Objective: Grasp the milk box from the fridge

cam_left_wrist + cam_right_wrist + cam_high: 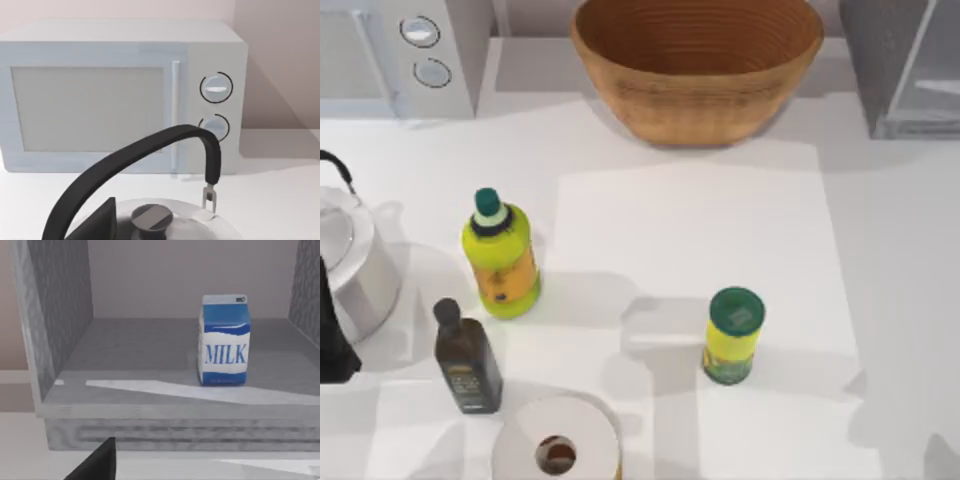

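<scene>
Blue-and-white, the milk box [224, 340] stands upright on the fridge [60, 325] floor, door open and approach clear. Of the right gripper [95, 465] one dark fingertip shows, facing the opening; its spread cannot be told. Left arm is parked above the kettle [150, 220].

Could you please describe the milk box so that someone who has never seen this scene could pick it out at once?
Start at the fridge, the dark-grey boxy appliance at the table's far right corner, beside the big woven basket. On its open shelf the milk box stands upright and alone. It is a blue and white carton with MILK printed on its front, unlike the green-lidded yellow can out on the table.
</scene>
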